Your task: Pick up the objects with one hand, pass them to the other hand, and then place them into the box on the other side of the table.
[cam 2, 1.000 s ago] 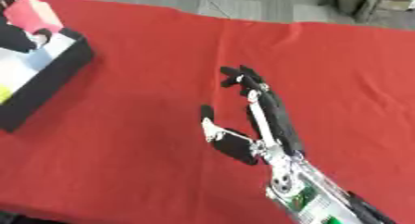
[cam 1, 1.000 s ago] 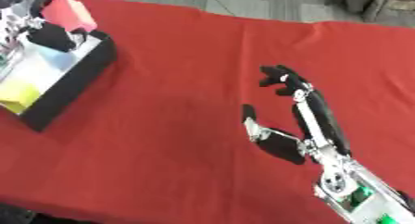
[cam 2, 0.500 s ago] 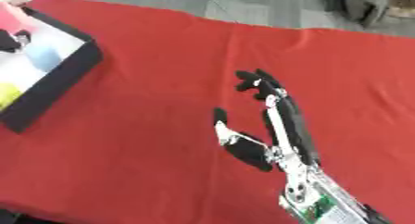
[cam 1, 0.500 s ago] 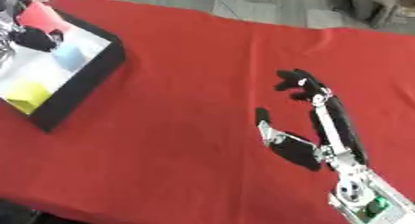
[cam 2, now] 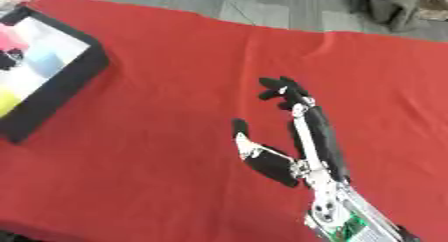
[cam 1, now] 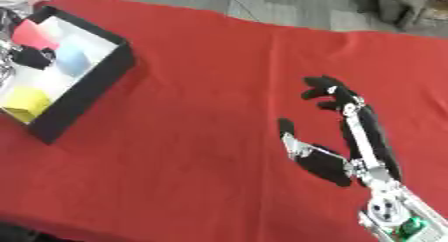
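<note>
At the far left, a black-walled box with a white floor sits on the red worktop, angled so one corner points toward the middle. Inside it lie a yellow block near the lower end and a pale blue object further up. The left hand reaches in at the box's upper left edge, its dark fingers opened beside a pink-red object in the box; only part of this hand shows at the frame edge. The middle of the worktop is plain red cloth. To the right, well apart from the box, the right hand rises from the lower right corner, palm toward the left, fingers relaxed and slightly bent at the tips, thumb spread out, holding nothing.
</note>
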Tool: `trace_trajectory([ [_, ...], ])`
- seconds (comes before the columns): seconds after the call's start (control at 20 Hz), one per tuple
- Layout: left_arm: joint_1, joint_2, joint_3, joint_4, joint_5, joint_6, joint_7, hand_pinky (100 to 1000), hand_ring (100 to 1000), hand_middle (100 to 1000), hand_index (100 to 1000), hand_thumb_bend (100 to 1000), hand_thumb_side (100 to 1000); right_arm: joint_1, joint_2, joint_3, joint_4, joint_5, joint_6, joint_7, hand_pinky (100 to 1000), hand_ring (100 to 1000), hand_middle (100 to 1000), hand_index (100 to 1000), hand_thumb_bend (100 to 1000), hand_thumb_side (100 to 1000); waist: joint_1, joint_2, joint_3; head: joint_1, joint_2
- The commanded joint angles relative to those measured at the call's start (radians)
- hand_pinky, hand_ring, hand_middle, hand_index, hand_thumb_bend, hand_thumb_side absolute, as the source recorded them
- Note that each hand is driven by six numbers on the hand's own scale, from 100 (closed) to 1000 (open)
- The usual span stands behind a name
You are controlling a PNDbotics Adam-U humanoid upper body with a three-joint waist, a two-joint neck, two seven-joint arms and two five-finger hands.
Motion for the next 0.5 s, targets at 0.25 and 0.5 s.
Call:
trace_trajectory([
  [0.25,-0.027,0.01,0.038,0.065,-0.085,0.001,0.001,814,774,752,864,485,407,-0.001,-0.012,-0.022,-0.03,-0.019,-0.003,-0.02,764,968,649,840,265,195,0.005,-0.021,-0.006,0.017,-0.008],
  [0.5,-0.025,0.007,0.049,0.073,-0.1,0.004,0.003,810,771,748,865,474,347,0.004,-0.014,-0.023,-0.038,-0.019,-0.002,-0.02,764,967,648,840,267,195,0.004,-0.023,-0.006,0.016,-0.001],
])
